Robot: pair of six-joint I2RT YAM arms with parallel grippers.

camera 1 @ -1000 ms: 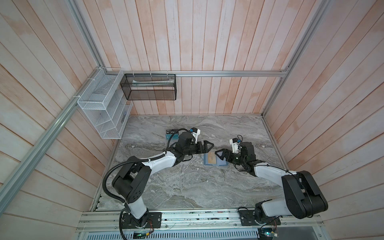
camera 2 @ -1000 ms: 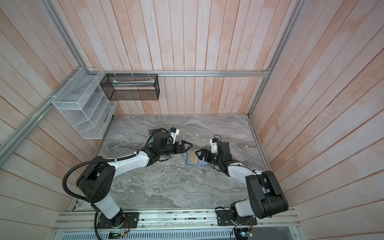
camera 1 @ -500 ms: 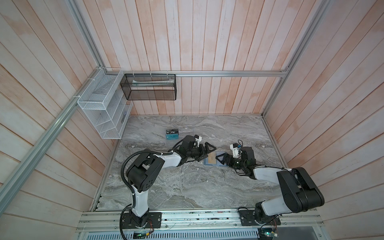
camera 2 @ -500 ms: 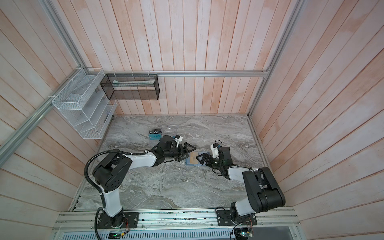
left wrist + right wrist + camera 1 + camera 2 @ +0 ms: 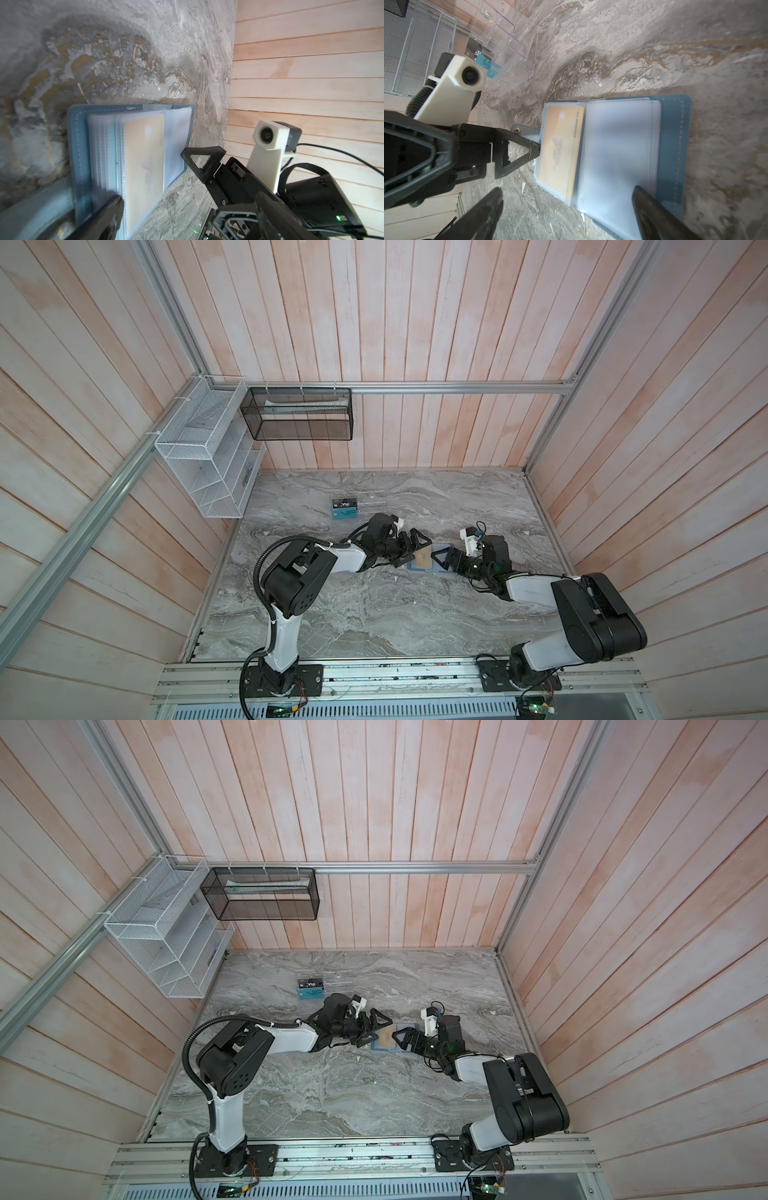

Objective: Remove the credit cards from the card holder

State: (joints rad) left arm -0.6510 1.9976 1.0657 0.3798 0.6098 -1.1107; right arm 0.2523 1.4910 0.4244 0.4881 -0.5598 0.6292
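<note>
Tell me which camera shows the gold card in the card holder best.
The right wrist view: the gold card is close and sharp, printed number and emblem visible. The left wrist view shows it paler and blurred. Both top views show only a small tan patch.

Walls (image 5: 415,315): pale pinkish wood planks on three sides, upright boards at the back, slanting ones at the sides.
Frame rail (image 5: 457,386): bare aluminium across the back wall, with matching posts in the corners.
White wire basket (image 5: 199,464): tiered, fixed to the left-hand wall.
Black mesh basket (image 5: 299,418): hung from the rail, holding what may be a pale folded sheet.
Counter (image 5: 374,614): grey veined marble.
Light: soft and even, with faint shadows.
</note>
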